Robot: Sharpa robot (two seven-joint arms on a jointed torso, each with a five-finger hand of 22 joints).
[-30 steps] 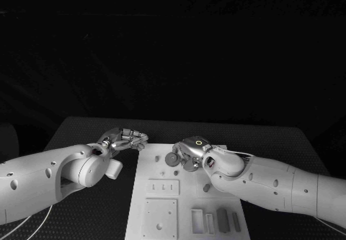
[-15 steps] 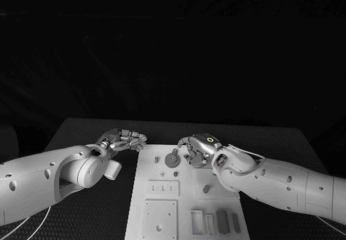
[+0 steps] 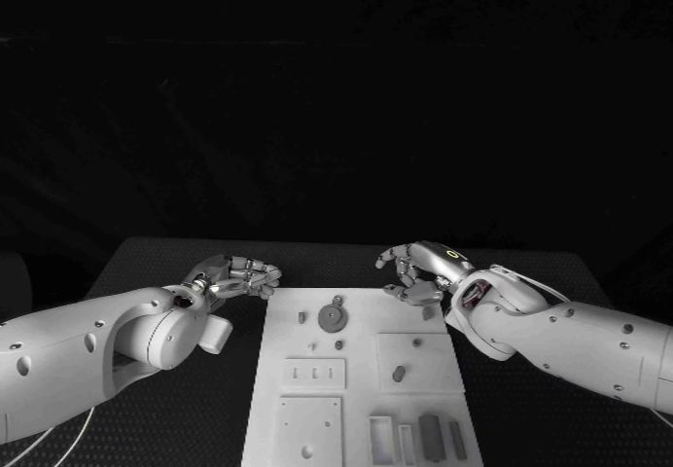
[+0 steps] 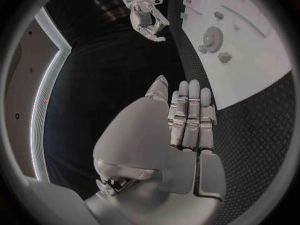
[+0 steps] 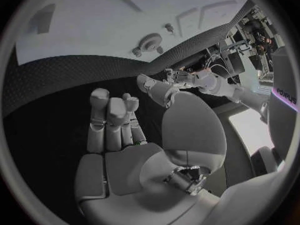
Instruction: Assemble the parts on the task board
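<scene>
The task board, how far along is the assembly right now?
Done: a round grey part sits on the task board near its far end, but the slots at the near end are empty. In hand: nothing; the right hand hovers off the board's far right corner, and the left hand is beside its left edge with fingers curled. Left: I cannot tell which parts remain unseated.

A robotics lab: a black table point(image 3: 168, 248) bearing a white task board point(image 3: 358, 389) amid darkness.

Matt white task board point(image 3: 421, 370), textured table point(image 3: 168, 253)
</scene>
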